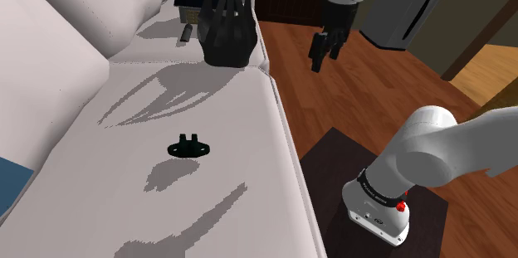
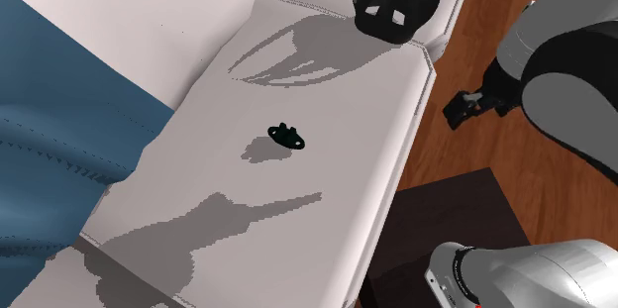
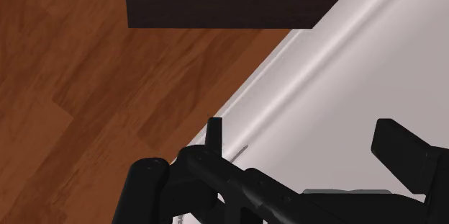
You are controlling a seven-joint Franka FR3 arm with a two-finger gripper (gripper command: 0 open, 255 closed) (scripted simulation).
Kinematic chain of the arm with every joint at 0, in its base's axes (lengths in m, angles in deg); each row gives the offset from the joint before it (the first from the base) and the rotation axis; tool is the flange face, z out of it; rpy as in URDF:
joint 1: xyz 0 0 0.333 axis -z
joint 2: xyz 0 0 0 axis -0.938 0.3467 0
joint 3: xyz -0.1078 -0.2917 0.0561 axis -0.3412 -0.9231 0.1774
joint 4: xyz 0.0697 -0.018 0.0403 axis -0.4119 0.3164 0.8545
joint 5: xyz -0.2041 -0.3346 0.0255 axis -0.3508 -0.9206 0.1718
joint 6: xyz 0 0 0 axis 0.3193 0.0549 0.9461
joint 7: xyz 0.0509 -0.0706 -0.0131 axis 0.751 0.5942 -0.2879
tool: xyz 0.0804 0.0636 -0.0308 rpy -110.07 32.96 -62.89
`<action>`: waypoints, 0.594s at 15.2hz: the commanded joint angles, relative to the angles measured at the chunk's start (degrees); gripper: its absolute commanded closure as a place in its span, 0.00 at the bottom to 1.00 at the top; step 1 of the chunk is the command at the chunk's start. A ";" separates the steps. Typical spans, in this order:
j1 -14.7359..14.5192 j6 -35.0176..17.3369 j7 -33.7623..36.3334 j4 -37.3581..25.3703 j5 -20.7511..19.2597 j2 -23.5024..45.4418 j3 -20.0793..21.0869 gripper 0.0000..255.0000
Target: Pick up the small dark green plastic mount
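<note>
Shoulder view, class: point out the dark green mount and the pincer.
dark green mount (image 1: 189,146), shoulder view, on its middle.
pincer (image 1: 326,59), shoulder view, midway between its fingertips.

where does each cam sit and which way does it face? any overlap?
Shoulder view: beside the stand, looking down over the white couch seat; white arm and gripper at its right.
Second exterior view: above the couch, looking down along it; the arm at its right.
Wrist view: on the hand, facing wood floor and couch edge; black fingers apart.
Shared: both exterior views show the dark green mount and black basket.
</note>
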 commanded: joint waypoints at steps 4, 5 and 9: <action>-2.07 -6.77 4.94 0.61 3.49 5.40 4.63 0.00; -2.45 -8.02 5.88 0.46 4.05 6.63 5.53 0.00; -3.77 -12.93 9.60 -0.79 5.78 12.06 9.14 0.00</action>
